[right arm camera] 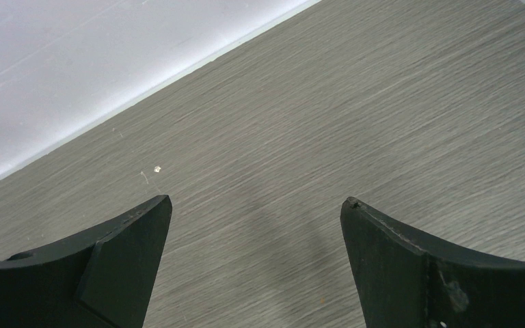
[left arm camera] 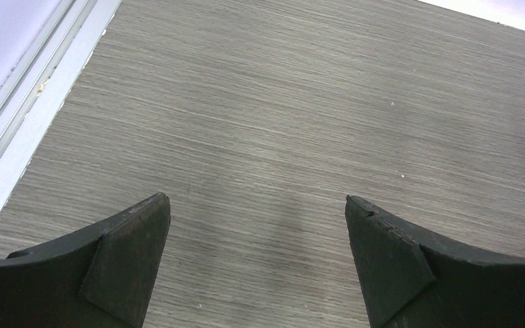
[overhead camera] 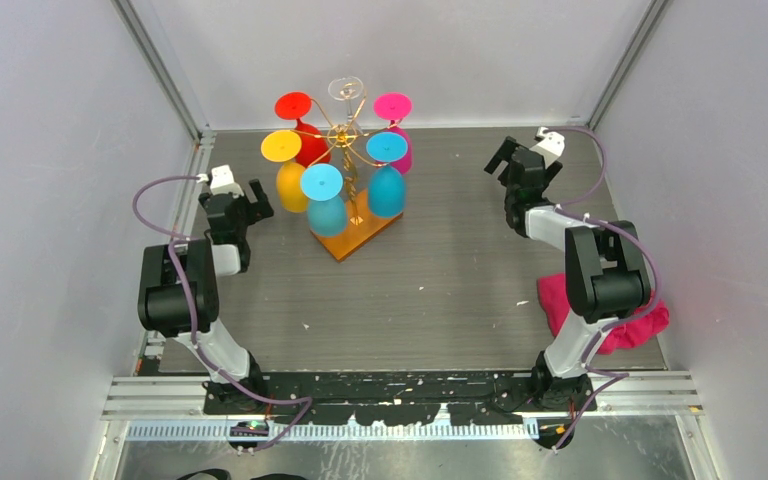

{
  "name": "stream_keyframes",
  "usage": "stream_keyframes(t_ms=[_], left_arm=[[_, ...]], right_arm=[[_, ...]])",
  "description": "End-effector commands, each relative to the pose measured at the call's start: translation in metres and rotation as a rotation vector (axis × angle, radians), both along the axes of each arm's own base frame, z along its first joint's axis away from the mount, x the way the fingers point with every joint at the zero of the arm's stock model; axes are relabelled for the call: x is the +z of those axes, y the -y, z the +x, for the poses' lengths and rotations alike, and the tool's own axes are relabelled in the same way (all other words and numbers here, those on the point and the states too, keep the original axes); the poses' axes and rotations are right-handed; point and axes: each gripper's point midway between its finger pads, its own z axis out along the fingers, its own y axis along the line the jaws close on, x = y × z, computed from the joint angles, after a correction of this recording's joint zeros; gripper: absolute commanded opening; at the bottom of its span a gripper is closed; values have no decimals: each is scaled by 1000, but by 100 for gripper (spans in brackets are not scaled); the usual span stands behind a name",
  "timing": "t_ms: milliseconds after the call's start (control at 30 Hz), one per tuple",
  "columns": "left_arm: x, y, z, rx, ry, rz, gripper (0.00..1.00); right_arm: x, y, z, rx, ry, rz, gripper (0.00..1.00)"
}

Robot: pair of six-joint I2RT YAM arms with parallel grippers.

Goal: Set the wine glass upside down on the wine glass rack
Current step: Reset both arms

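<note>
Gold wire rack [overhead camera: 345, 135] on an orange wood base [overhead camera: 355, 238] sits centre-back of the table [overhead camera: 440, 290]. Six glasses hang on it bowl-down, feet up: red [overhead camera: 293, 105], clear [overhead camera: 345, 88], pink [overhead camera: 392, 106], yellow [overhead camera: 281, 146], blue [overhead camera: 321, 182], teal [overhead camera: 387, 147]. No loose glass shows on the table in any view, so I can't tell which one is the task's. My read: hanging is done, or nothing is staged yet.

Left claw [overhead camera: 252, 198]: jaws wide apart, empty, over bare table left of the rack. Its wrist view shows nothing between the fingers. Right claw [overhead camera: 512, 165]: also wide apart and empty, well right of the rack. Cloth [overhead camera: 558, 305] lies by the right arm's base.

Handling, judged: a glass is light, rigid, slick and brittle, and bowl-heavy once inverted. Grip the stem close under the bowl, or gently across the bowl. Avoid the foot, since it has to slide into a scroll arm. Neighbours hang close, so a bump could swing them together.
</note>
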Motion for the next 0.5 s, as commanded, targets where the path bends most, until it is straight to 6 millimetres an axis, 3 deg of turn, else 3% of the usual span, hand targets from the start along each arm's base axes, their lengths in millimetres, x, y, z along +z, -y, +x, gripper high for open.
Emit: stream_keyframes(t_ms=[0, 467], left_arm=[[22, -2, 5, -6, 83, 9, 100], [22, -3, 7, -12, 77, 34, 100]], right_arm=[[40, 6, -5, -31, 86, -10, 100], [36, 6, -5, -43, 75, -21, 100]])
